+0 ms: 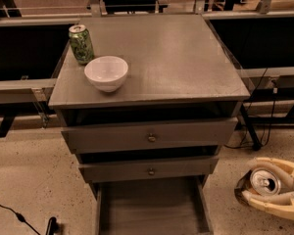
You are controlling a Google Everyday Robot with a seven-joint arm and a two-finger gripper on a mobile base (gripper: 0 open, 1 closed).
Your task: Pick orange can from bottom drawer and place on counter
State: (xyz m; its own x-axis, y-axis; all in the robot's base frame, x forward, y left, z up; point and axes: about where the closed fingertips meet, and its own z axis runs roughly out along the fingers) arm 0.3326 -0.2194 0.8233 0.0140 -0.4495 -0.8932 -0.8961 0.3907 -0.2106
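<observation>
My gripper (255, 185) is at the lower right, out to the right of the cabinet and over the floor. Its cream fingers (269, 199) are shut on the orange can (264, 181), whose silver top and pull tab face the camera. The bottom drawer (149, 208) is pulled open at the bottom centre, a shallow grey tray with nothing showing in it. The counter (171, 58) is the broad grey top of the cabinet, above and to the left of the gripper.
A green patterned can (81, 43) and a white bowl (107, 73) stand on the counter's left side. Two upper drawers with brass knobs (151, 137) stick out slightly. Black cables and table legs (250, 131) lie right of the cabinet; a cable (14, 214) crosses the floor at left.
</observation>
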